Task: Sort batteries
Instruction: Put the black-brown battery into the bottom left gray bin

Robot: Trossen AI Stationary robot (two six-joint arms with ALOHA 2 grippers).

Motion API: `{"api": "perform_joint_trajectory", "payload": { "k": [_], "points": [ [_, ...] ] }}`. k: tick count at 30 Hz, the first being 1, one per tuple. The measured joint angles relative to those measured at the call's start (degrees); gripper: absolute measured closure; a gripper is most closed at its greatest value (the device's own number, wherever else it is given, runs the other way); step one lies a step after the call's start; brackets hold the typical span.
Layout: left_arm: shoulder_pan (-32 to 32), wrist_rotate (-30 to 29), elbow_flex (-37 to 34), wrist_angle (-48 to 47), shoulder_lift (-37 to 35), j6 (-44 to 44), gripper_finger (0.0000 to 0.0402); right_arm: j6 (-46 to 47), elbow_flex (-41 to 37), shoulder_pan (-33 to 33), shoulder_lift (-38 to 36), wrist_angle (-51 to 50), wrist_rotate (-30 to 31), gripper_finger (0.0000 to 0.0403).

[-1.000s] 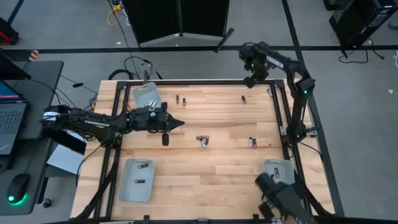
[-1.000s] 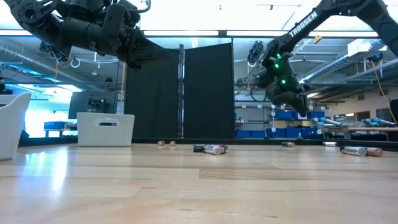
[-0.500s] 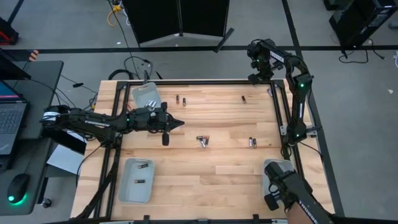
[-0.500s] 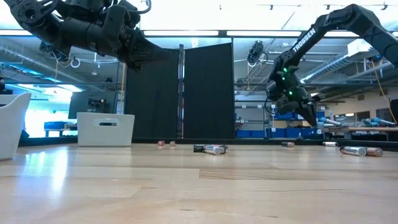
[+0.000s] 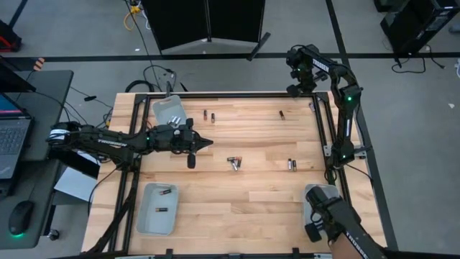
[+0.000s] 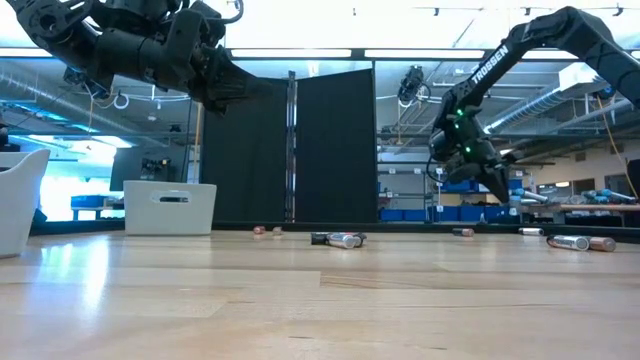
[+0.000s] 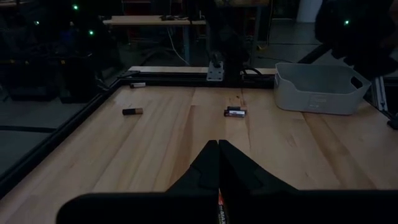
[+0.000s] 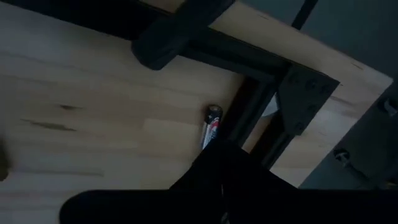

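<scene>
Pale butcher-block worktop fills the high view: loose batteries lie at centre, more toward 12 and 3 o'clock, so sorting is barely begun. At 7 o'clock a grey tray holds two cells; trays at 11 and 5 o'clock are partly hidden by the arms. Left gripper — fingers pressed together — hovers at 9 o'clock. Low view: right gripper hangs high, closed. Right wrist view: one red-banded battery beside the frame — a corner straggler.
</scene>
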Motion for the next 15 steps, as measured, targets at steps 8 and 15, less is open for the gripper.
{"api": "perform_joint_trajectory", "payload": {
  "k": [8,15],
  "points": [
    [0.0,-0.01,0.0,0.02,0.0,0.0,0.0394,2.12,1.72,-2.45,-0.02,9.58,-9.82,0.0396],
    [0.0,-0.02,0.0,0.02,0.0,0.0,0.0394,4.96,0.55,-5.28,-0.02,17.48,-11.88,0.0396]
  ]
}}
